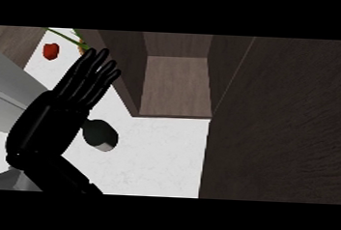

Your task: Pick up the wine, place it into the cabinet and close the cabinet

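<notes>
At the head view's left side, one robot hand (80,91), the left, rises from the lower edge on its black forearm, fingers straight and close together, pointing up and holding nothing. One dark, round-topped object, apparently the wine (101,134), stands on the white bench (157,155) just beside the wrist. One open cabinet (176,85) stands at the bench's far edge, its door (280,121) filling the right. One red item (51,50) lies far left.
</notes>
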You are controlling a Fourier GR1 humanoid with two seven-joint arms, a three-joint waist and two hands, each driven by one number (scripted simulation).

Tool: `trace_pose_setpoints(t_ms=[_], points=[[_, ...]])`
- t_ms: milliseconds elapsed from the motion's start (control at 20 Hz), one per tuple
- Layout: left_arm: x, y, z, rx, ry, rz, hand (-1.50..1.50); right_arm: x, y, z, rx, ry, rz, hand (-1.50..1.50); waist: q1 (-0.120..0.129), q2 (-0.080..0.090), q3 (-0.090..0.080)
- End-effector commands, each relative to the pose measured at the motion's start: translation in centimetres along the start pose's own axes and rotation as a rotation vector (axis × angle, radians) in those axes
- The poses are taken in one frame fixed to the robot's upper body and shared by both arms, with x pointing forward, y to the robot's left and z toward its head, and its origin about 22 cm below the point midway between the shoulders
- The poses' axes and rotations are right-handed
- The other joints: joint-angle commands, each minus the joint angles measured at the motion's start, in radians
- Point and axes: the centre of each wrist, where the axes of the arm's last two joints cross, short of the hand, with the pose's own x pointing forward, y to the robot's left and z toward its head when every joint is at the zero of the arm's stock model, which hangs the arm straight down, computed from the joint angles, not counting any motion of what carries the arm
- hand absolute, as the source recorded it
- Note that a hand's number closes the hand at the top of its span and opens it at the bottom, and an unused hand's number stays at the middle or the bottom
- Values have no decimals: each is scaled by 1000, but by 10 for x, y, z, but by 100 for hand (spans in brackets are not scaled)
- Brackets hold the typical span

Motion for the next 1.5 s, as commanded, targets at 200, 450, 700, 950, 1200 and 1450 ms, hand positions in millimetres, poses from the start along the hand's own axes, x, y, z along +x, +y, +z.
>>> trace_pose_setpoints(t_ms=[200,450,700,950,1200,1450], points=[[45,-28,-2,-37,70,74,-150,44,13,29,49,15,-28,-150,8,-1,0],[74,-41,28,-49,55,77,-150,69,10,32,61,19,-38,-150,14,-2,0],[86,-55,26,-32,65,89,-150,75,18,29,54,26,-34,-150,13,-1,-1],[95,-53,41,22,75,63,-150,76,20,21,21,12,-48,-150,19,-1,-1],[103,-65,45,57,65,78,-150,87,20,38,37,12,-43,-150,12,-5,0],[113,-59,39,73,66,37,-150,94,20,34,38,21,-18,-150,16,-3,-1]])
